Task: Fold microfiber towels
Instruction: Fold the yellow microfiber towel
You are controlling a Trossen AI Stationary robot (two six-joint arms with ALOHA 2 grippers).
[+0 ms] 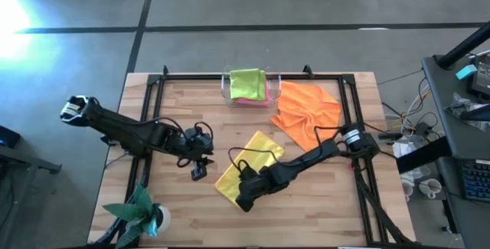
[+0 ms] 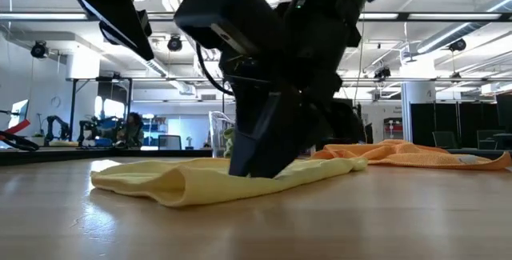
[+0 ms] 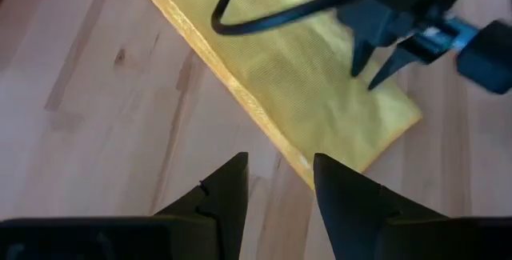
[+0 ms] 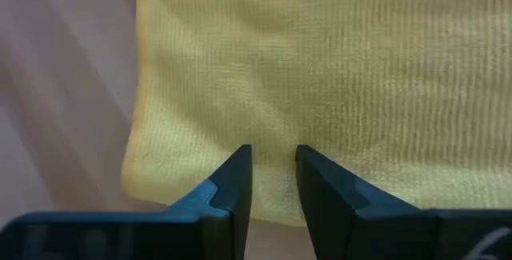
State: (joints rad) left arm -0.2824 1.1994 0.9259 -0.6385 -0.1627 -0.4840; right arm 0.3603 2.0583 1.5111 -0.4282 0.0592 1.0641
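Observation:
A yellow towel (image 1: pixel 246 166) lies folded in a long strip on the table's middle; it also shows in the low view (image 2: pixel 184 182). My right gripper (image 1: pixel 243 200) stands down on the strip's near end, its fingers a narrow gap apart (image 4: pixel 274 176). My left gripper (image 1: pixel 199 174) hovers open and empty above bare wood just left of the towel (image 3: pixel 280 172). An orange towel (image 1: pixel 308 111) lies crumpled at the far right. A lime green towel (image 1: pixel 246 83) lies folded on a pink one (image 1: pixel 256 102) in the clear tray. My right gripper comes from above, slanting down from the table's right, and its fingertips (image 4: pixel 236 172) meet the top face of the yellow towel near its near end (image 4: pixel 272 144). The cloth between the fingers looks flat, not bunched. The towel lies flat on the table.
The clear tray (image 1: pixel 227 88) stands at the far middle. A green plant-like object (image 1: pixel 142 214) stands at the near left corner. Black frame rails (image 1: pixel 153 111) run along the table's left, far and right sides. Bare wood (image 1: pixel 321 211) shows at the near right.

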